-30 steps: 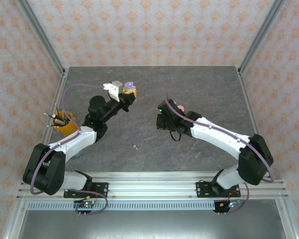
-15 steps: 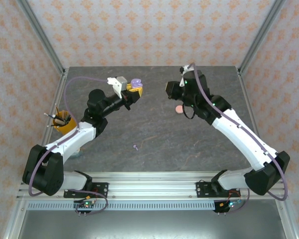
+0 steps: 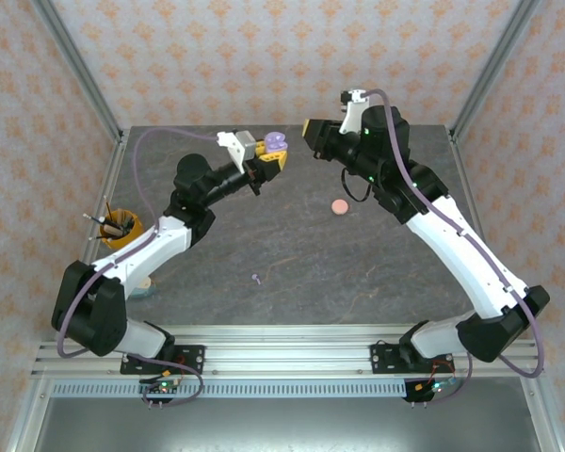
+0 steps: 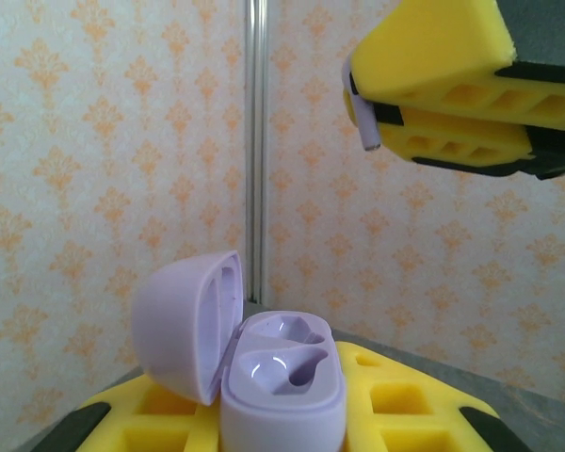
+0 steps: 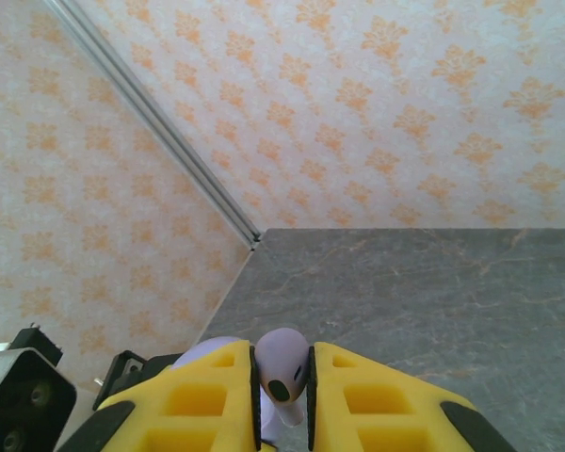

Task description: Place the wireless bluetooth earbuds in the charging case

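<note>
My left gripper (image 3: 268, 162) is raised above the table's back middle, shut on an open pale purple charging case (image 4: 282, 386). The case's lid (image 4: 184, 325) is tipped back and both sockets look empty. Just right of it and above, my right gripper (image 3: 313, 128) is shut on a pale purple earbud (image 5: 282, 369), pinched between its yellow pads (image 5: 377, 395). In the left wrist view that earbud's stem (image 4: 365, 124) pokes out of the right gripper's fingers (image 4: 443, 85), above the case. A second purple earbud (image 3: 256, 279) lies on the table near the front.
A closed pink round case (image 3: 339, 205) rests on the grey table (image 3: 395, 273) under the right arm. A yellow cup with pens (image 3: 120, 229) stands at the left edge. Metal frame posts (image 3: 85, 80) and patterned walls close off the back.
The right arm rose from the pink case and swung towards the back with the earbud to beside the left gripper. The left gripper carried the open purple case rightwards and farther back.
</note>
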